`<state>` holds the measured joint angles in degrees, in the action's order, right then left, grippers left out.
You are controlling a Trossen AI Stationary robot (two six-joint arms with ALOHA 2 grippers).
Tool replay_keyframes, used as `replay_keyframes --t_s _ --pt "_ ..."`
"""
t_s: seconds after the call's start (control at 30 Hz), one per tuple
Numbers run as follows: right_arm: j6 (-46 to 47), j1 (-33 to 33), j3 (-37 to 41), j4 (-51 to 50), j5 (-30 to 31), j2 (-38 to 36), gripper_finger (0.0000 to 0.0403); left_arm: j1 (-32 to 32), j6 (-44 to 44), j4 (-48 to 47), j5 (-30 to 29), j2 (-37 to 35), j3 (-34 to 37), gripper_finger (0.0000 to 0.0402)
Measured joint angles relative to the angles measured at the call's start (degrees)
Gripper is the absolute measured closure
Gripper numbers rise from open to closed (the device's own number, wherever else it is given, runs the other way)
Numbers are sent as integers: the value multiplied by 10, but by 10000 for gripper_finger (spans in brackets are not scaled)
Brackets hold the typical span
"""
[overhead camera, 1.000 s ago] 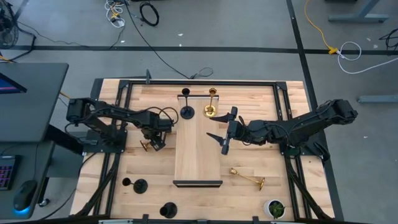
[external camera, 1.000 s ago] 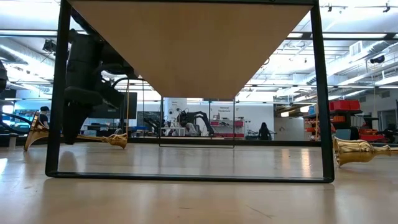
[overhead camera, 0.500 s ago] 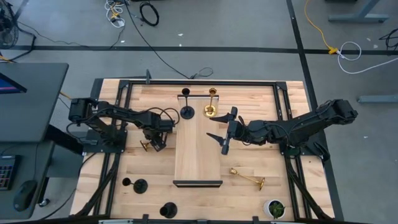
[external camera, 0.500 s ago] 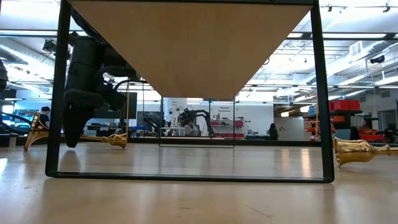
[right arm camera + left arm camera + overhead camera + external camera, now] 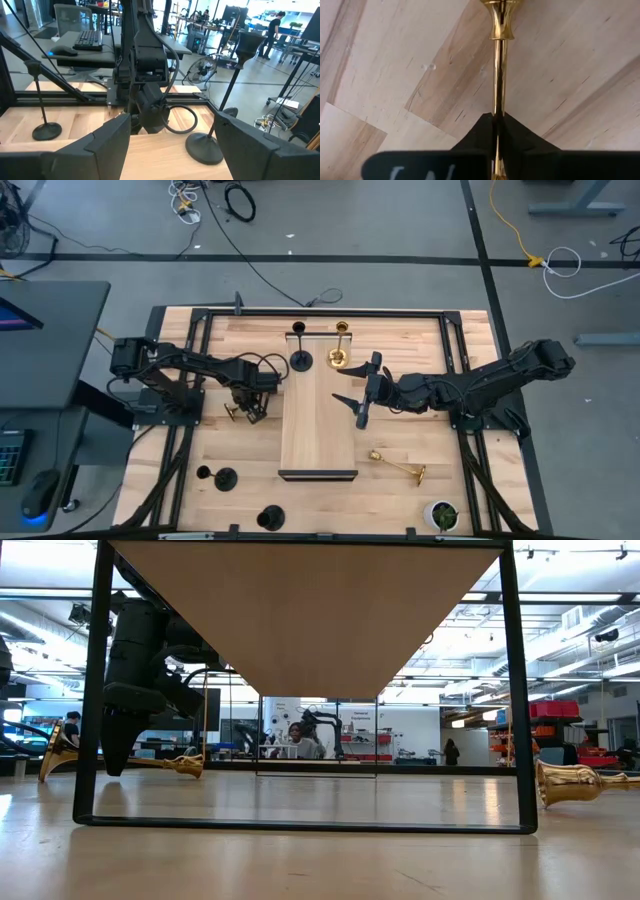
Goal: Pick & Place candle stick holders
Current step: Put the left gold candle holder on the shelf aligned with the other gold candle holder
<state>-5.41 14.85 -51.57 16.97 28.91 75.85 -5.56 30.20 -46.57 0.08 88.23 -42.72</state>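
A gold candle stick holder (image 5: 236,416) lies on its side on the table, left of the raised wooden platform (image 5: 318,430). My left gripper (image 5: 247,411) is down on it and shut. My right gripper (image 5: 362,390) hovers open over the platform's right part and holds nothing. At the platform's far end a black holder (image 5: 300,360) and a gold one (image 5: 339,358) stand upright on their bases. Another gold holder (image 5: 400,468) lies on the table to the right. Two more black ones (image 5: 225,477) (image 5: 270,518) stand at the near left. My left gripper pinches the lying gold holder's thin stem (image 5: 497,107) between its two fingers. The fingers (image 5: 113,760) come from above, pointing down, and lie across the stem. The holder rests on its side on the table, flared base (image 5: 55,755) at one end and cup (image 5: 190,766) at the other.
The platform stands on a black frame (image 5: 88,740) above the table's middle. A small green plant in a white pot (image 5: 441,515) sits at the near right corner. Black rails (image 5: 320,313) edge the table. People move about in the room behind.
My left gripper has shut on the stem of the lying gold holder. The holder stays where it was on the table.
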Motion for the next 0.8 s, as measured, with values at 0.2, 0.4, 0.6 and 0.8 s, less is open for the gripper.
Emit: replay_keyframes --t_s 0.2,0.4,0.6,0.8 --pt "0 0 0 -2 0 0 117 0 1 -10 -3 0 0 376" --pt "0 0 0 -4 0 0 117 7 2 -45 -25 -2 0 388" --pt "0 0 0 -4 0 0 117 42 7 -45 -30 -32 0 389" --pt "0 0 0 -4 0 0 117 92 42 -48 -52 -106 1 389"
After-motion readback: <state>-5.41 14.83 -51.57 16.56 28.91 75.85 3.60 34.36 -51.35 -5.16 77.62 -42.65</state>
